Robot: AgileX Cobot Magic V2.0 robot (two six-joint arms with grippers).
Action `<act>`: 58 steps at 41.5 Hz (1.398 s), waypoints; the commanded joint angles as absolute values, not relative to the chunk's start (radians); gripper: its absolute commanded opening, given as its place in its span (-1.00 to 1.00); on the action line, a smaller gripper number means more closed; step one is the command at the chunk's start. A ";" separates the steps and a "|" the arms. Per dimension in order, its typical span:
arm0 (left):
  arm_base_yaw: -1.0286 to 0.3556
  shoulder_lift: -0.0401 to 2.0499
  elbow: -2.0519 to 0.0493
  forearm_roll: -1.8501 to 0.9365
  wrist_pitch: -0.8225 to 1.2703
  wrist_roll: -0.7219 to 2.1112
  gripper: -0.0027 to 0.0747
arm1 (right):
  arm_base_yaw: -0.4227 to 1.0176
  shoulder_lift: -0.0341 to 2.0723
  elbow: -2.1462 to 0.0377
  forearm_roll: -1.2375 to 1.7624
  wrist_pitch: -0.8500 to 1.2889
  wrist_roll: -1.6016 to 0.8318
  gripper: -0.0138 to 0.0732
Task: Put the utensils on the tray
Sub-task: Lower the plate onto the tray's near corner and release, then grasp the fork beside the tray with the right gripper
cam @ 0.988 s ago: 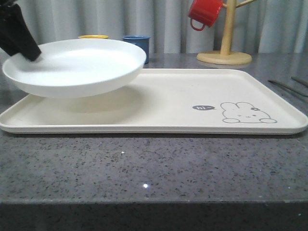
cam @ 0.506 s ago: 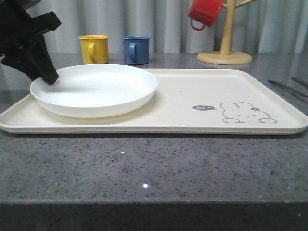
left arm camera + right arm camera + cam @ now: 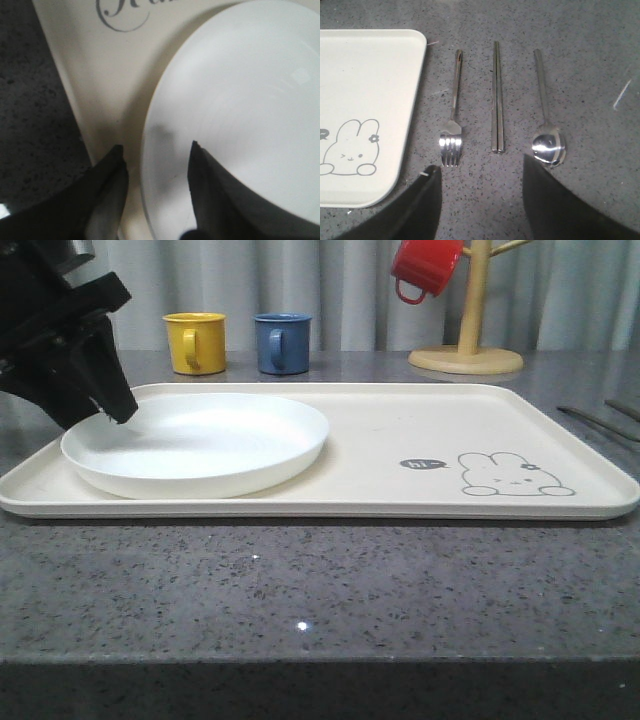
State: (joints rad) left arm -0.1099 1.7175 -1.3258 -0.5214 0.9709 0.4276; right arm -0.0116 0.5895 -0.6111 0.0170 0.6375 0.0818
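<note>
At the far left of your front view, the left gripper (image 3: 118,412) hangs over the back-left rim of the white plate (image 3: 200,445). Your left wrist view shows its two dark fingers (image 3: 107,200) spread apart astride that rim, one outside over the tray and one over the plate's inner surface; you cannot tell whether either finger touches the plate. The plate sits flat on the left half of the cream tray (image 3: 400,430). Behind the tray stand a yellow mug (image 3: 195,342) and a blue mug (image 3: 282,343); further right, a red mug (image 3: 426,267) hangs on a wooden mug tree (image 3: 468,330). The rabbit drawing (image 3: 515,476) marks the tray's right end. Right of the tray, on the grey countertop (image 3: 570,30), lie the fork (image 3: 453,120), the chopsticks (image 3: 497,100) and the spoon (image 3: 546,125), parallel and apart. The right gripper (image 3: 481,200) hovers above them, jaws wide and empty.
</note>
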 commanded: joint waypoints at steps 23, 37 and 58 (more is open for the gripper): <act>-0.558 1.201 -1.268 0.109 0.921 0.050 -0.09 | -0.010 0.598 -0.646 0.014 0.573 0.075 0.24; -0.641 1.023 -1.044 0.124 0.870 -0.063 -0.09 | -0.010 0.598 -0.646 0.039 0.581 0.075 0.24; -0.641 1.012 -1.021 0.123 0.880 -0.063 -0.12 | 0.074 0.900 -0.950 0.092 0.954 -0.008 0.24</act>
State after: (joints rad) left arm -0.6313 1.0297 -0.9960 0.1165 0.9332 -0.0525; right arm 0.0437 0.8321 -0.8690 0.0827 0.9481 0.0199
